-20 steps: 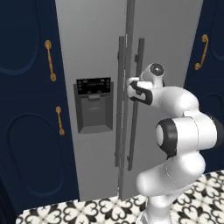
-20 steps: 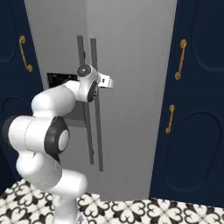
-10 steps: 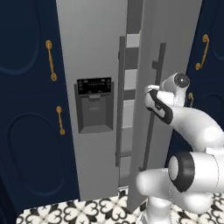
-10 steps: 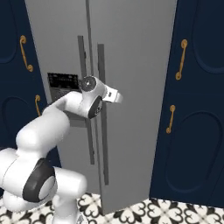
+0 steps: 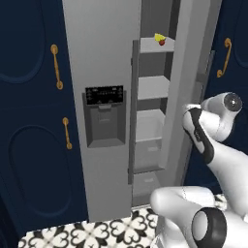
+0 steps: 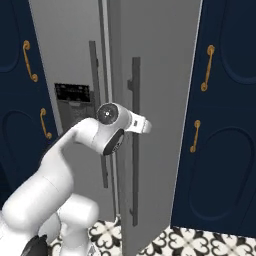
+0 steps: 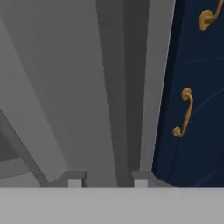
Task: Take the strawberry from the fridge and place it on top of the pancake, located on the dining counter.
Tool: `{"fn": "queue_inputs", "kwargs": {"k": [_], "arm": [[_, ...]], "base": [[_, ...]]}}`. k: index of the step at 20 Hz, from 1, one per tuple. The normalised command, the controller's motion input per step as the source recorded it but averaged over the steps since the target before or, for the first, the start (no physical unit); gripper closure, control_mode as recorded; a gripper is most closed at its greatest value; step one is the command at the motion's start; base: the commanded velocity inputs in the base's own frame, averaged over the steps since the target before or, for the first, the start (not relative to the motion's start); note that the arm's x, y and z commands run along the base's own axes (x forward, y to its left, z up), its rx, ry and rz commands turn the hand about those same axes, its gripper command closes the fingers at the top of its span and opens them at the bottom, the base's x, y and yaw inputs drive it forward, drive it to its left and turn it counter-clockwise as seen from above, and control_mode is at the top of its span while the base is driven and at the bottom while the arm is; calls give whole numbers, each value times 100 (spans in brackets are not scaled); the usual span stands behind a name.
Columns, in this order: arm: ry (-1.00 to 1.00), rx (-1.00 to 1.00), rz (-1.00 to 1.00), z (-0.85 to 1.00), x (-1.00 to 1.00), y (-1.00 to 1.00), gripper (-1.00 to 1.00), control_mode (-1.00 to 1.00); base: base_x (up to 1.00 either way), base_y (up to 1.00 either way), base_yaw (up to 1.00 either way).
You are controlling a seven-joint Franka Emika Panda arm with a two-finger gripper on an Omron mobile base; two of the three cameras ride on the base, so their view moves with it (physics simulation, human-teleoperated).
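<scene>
The fridge (image 5: pixel 101 63) has its right door (image 6: pixel 160 100) swung partly open. In the hand view my gripper (image 7: pixel 108 182) is open around that door's long vertical handle (image 7: pixel 111 109), which runs up between the two finger tips. The right base view has the gripper (image 6: pixel 144 127) against the same handle (image 6: pixel 135 150). On the top shelf inside lies the strawberry (image 5: pixel 162 42), small and red, touching a small yellow fruit (image 5: pixel 158 37). The pancake and the dining counter are out of view.
Grey shelves (image 5: pixel 153 87) step down inside the fridge. The left door carries a dark dispenser panel (image 5: pixel 104 116) and its own handle (image 5: pixel 131 111). Navy cabinets with brass handles (image 5: pixel 57 68) (image 6: pixel 206 67) flank the fridge. The floor is patterned tile (image 5: pixel 97 235).
The right fridge door has swung much wider as the arm pulled back to the right with the handle. The shelves and the strawberry have come into sight.
</scene>
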Motion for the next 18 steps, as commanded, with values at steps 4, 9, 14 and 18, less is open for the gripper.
{"fn": "queue_inputs", "kwargs": {"k": [4,9,14,18], "arm": [[-1,-7,-4,34,-100,39,-100,-100],[1,-22,-12,47,-72,95,-100,-100],[6,-32,-15,23,0,100,-100,-100],[10,-22,-15,3,74,65,-100,-100]], "base": [[0,0,0],[0,0,0],[0,0,0],[0,0,0]]}}
